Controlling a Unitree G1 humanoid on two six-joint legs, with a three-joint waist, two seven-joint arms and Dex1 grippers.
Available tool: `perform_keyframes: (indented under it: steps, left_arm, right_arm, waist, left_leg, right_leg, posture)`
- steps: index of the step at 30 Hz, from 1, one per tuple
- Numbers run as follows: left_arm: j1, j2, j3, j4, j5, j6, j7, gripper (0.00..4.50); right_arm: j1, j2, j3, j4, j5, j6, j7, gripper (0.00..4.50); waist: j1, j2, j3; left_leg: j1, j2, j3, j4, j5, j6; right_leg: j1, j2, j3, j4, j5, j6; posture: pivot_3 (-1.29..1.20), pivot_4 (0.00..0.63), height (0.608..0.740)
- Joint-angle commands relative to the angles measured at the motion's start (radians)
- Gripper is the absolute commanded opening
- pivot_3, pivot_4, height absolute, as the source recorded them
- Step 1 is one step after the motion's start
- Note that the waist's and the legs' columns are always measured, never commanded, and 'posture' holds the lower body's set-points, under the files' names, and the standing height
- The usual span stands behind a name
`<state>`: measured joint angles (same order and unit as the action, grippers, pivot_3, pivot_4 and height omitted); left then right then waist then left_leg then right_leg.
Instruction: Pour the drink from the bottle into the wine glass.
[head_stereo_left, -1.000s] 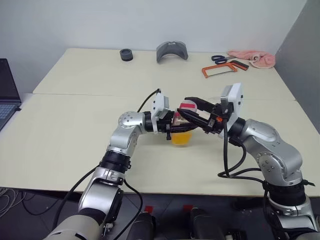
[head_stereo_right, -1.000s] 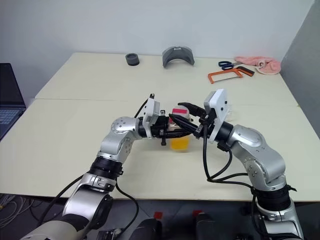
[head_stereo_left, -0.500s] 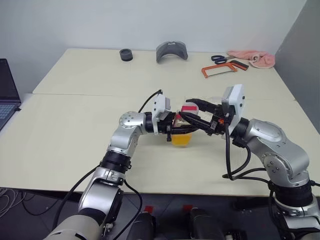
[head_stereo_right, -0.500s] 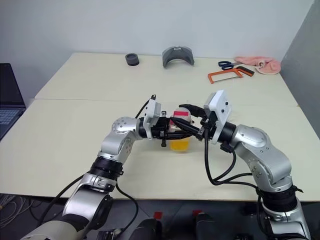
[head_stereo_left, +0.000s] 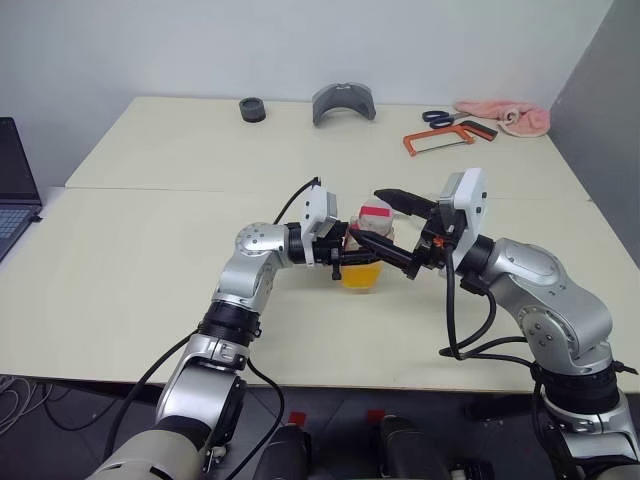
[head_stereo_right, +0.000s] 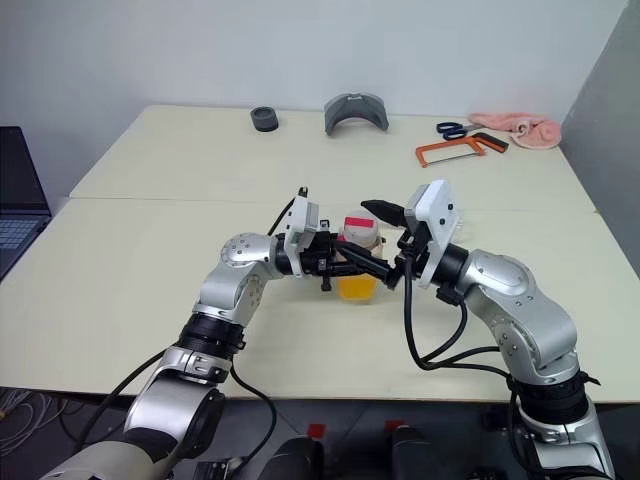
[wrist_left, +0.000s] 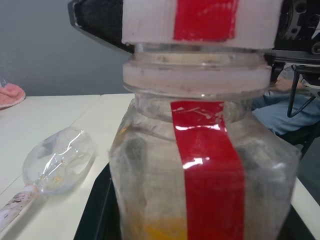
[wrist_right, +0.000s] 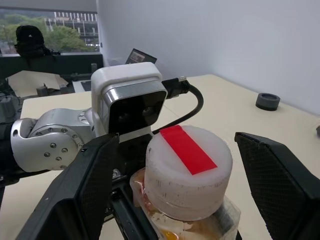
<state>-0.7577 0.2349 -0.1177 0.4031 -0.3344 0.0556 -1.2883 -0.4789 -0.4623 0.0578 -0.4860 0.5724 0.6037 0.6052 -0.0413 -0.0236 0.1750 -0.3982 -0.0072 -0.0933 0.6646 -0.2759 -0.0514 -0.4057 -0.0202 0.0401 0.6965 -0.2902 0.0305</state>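
We have the bottle upright mid-surface, orange drink low inside. Left gripper fingers pinch its body. Right gripper fingers are spread either side of the white cap, not touching. Wine glass lies on its side nearby.

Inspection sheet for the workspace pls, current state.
Surface: cream table, seam running across.
Job's things: bottle upright, white cap on, orange drink low inside; wine glass seems to lie on its side nearby.
Clutter: black ring, grey curved part, scissors, orange hacksaw, pink cloth, all at the far edge.
Grippers: left gripper shut on bottle; right gripper open, fingers flanking cap.
Cables: black leads loop off both wrists.
Surroundings: laptop at left; pale wall.
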Motion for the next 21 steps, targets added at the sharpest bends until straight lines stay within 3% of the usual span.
perform_keyframes:
  steps: [1, 21]
  left_arm:
    - [-0.012, -0.001, 0.014, -0.015, -0.017, -0.011, 0.001, 1.59]
    - [-0.012, 0.002, 0.013, -0.014, -0.015, -0.012, 0.0, 1.59]
  right_arm:
    - [-0.011, 0.005, -0.039, -0.022, 0.014, -0.006, -0.015, 3.94]
    - [0.013, -0.029, -0.096, -0.015, 0.019, 0.002, -0.017, 3.94]
  waist:
    - [0.0, 0.0, 0.0]
    - [0.0, 0.0, 0.0]
  left_leg:
    - [0.0, 0.0, 0.0, 0.0, 0.0, 0.0]
    - [0.0, 0.0, 0.0, 0.0, 0.0, 0.0]
  right_leg:
    - [0.0, 0.0, 0.0, 0.0, 0.0, 0.0]
    - [0.0, 0.0, 0.0, 0.0, 0.0, 0.0]
  posture:
    - [0.0, 0.15, 0.74]
    - [0.0, 0.15, 0.74]
